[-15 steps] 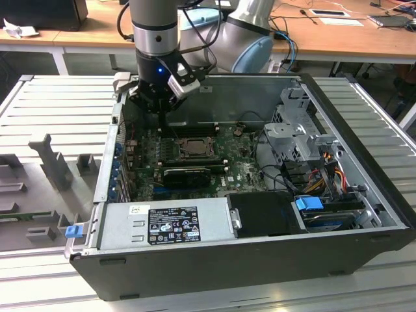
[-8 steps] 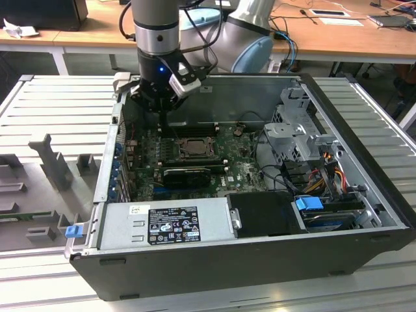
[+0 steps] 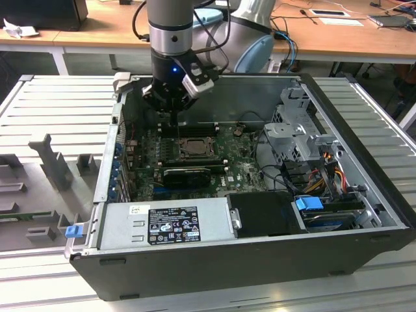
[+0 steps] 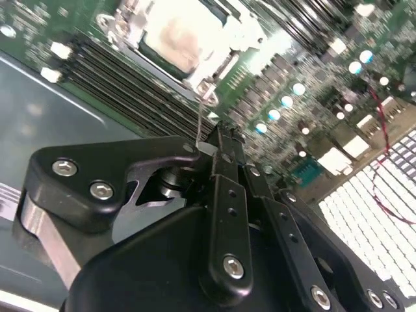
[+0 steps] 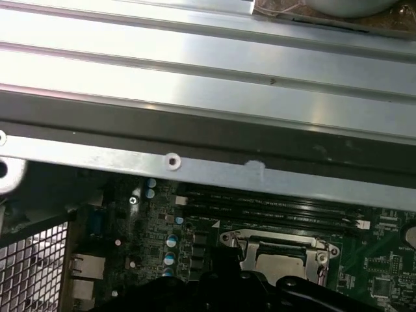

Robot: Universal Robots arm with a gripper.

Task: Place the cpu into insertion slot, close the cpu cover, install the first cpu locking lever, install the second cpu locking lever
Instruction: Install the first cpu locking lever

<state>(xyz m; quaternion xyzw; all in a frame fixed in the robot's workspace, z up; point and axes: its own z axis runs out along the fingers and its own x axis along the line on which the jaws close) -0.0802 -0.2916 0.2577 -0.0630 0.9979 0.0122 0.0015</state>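
The gripper [image 4: 215,139] hangs inside the open computer case [image 3: 247,260], at the far edge of the socket [image 3: 209,156] in the exterior view. Its fingers are pressed together and seem to pinch the tip of a thin wire lever [image 4: 202,120] that rises from the socket's corner. The chip [image 5: 281,263] lies in the socket, with the metal cover [image 5: 320,255] folded down around it.

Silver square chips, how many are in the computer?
1. The cpu lies framed by the cpu cover on the green board, near the gripper pinching a thin lever. Others may hide.
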